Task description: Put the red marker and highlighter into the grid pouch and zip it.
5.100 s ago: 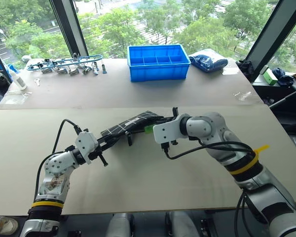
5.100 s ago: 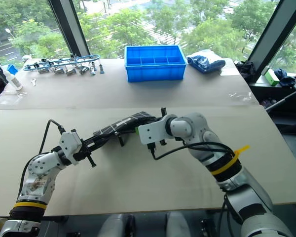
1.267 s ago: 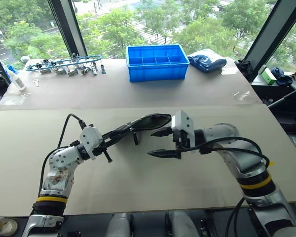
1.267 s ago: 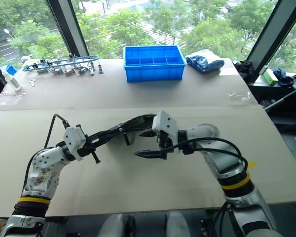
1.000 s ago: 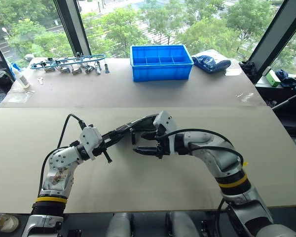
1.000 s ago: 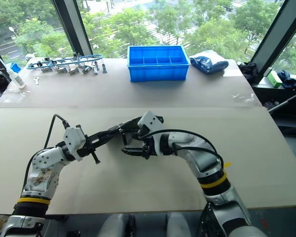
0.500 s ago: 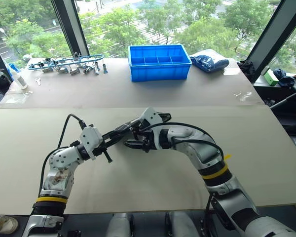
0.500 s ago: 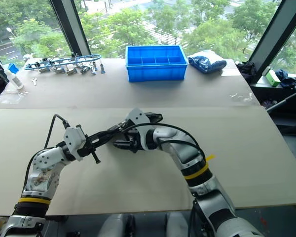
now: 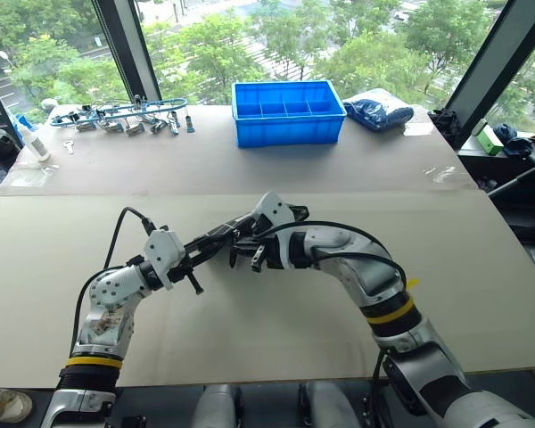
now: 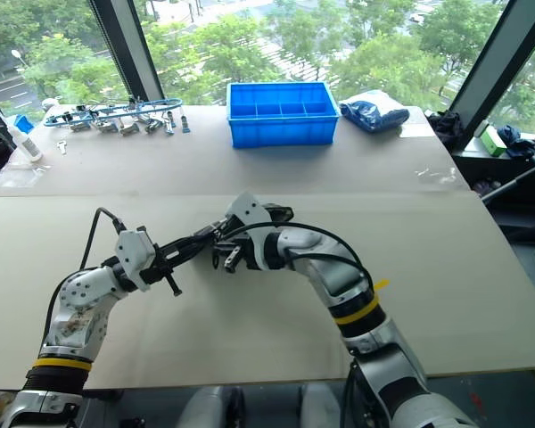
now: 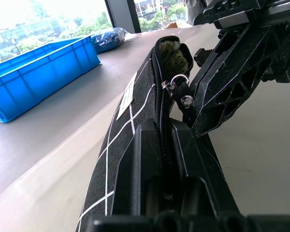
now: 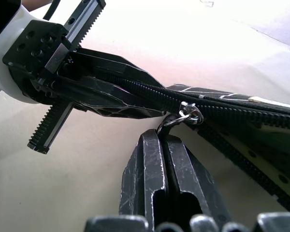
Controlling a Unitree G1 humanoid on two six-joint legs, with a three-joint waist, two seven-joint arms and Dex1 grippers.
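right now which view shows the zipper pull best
The right wrist view: the zipper pull sits close up, its ring just above the shut right gripper. The left wrist view shows it beside the grid pouch; the head views leave it tiny.

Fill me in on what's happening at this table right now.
The robot is holding the grid pouch off the table, the left gripper clamped on one end. The right gripper has its jaws shut on the strap at the zipper pull, which sits close beside the left gripper. The pouch mouth gapes at the far end, so zipping has barely begun. Neither pen lies on the table; presumably both are inside. A blue bin stands behind.
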